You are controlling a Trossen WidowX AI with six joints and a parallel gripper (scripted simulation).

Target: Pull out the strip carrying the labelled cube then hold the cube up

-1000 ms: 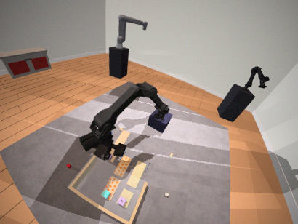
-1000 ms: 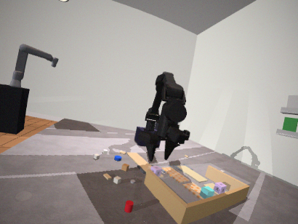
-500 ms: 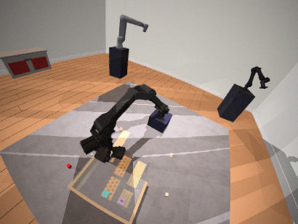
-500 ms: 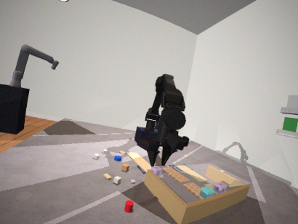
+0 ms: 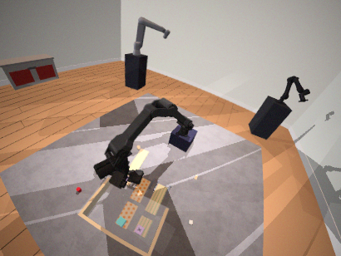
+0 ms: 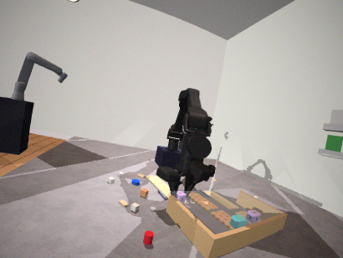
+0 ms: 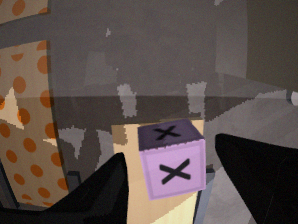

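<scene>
A lilac cube [image 6: 181, 195] [image 7: 176, 170] marked with a black X sits on the far end of a plain pale strip [image 5: 139, 160] [image 6: 156, 184] [image 7: 134, 175], which sticks out of the wooden tray [image 5: 114, 234] [image 6: 247, 232]. My gripper [image 5: 128, 179] [image 6: 182, 189] [image 7: 170, 151] is part open, one finger on each side of the cube, gaps visible. In the top view the arm hides the cube. An orange-dotted strip is in two pieces [image 5: 140, 189] [image 5: 128, 212] with a gap; its near piece carries a teal cube [image 5: 121, 221] [image 6: 238, 221]. Another lilac X cube [image 5: 139, 229] [image 6: 253, 216] sits on a striped piece.
A longer striped piece [image 5: 156, 199] [image 6: 222, 199] lies beside the dotted one. The tray walls stand around the strips. Outside are a red cylinder [image 5: 79, 189] [image 6: 148, 238], a blue disc [image 6: 135, 182], an orange cube [image 6: 144, 193] and a white cube [image 6: 135, 207].
</scene>
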